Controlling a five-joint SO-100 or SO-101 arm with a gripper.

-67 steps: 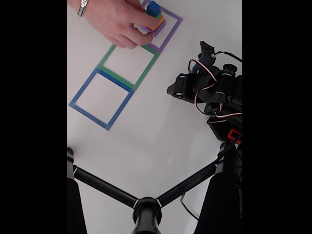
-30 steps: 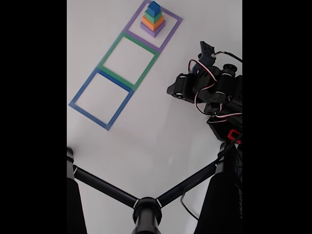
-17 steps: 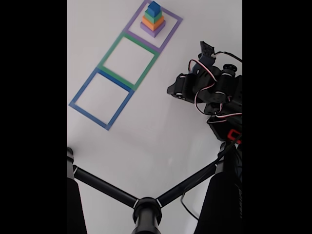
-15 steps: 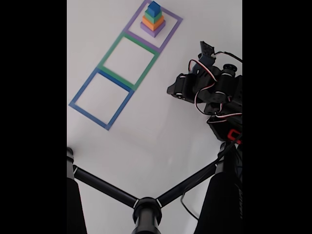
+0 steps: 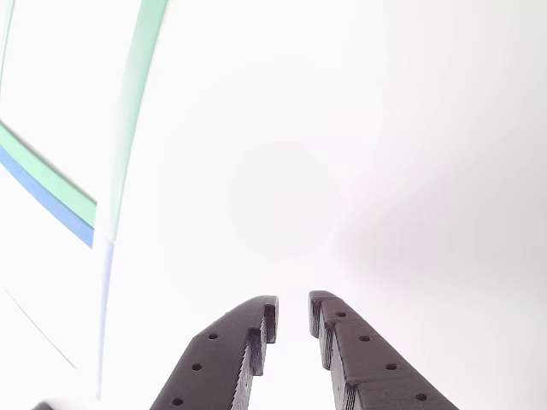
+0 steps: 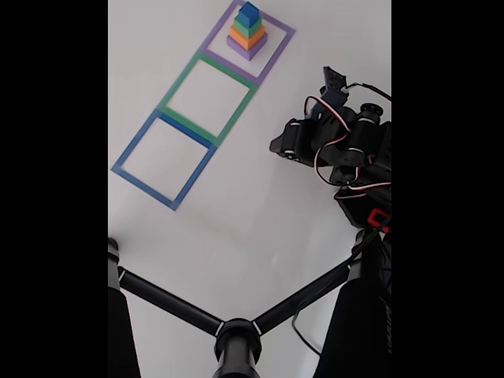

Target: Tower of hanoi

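A small tower [image 6: 248,33] of purple, orange, green and blue blocks, widest at the bottom, stands inside the purple tape square [image 6: 276,57] at the top of the fixed view. Below it lie an empty green tape square [image 6: 179,81] and an empty blue tape square [image 6: 135,142]. The arm [image 6: 339,142] is folded at the right, its gripper [image 6: 277,148] well away from the tower. In the other view the gripper [image 5: 293,312] hovers over bare white table, its black fingers [image 5: 231,350] nearly together and holding nothing. Green tape [image 5: 137,85] and blue tape [image 5: 47,192] show at the left.
A black stand [image 6: 236,339] with two angled bars spans the bottom of the fixed view. Red and white cables [image 6: 327,118] loop over the arm. White table lies between the arm and the squares.
A person's hand that was on the tower in the earliest frame has withdrawn out of view. The arm and tower have not moved since.
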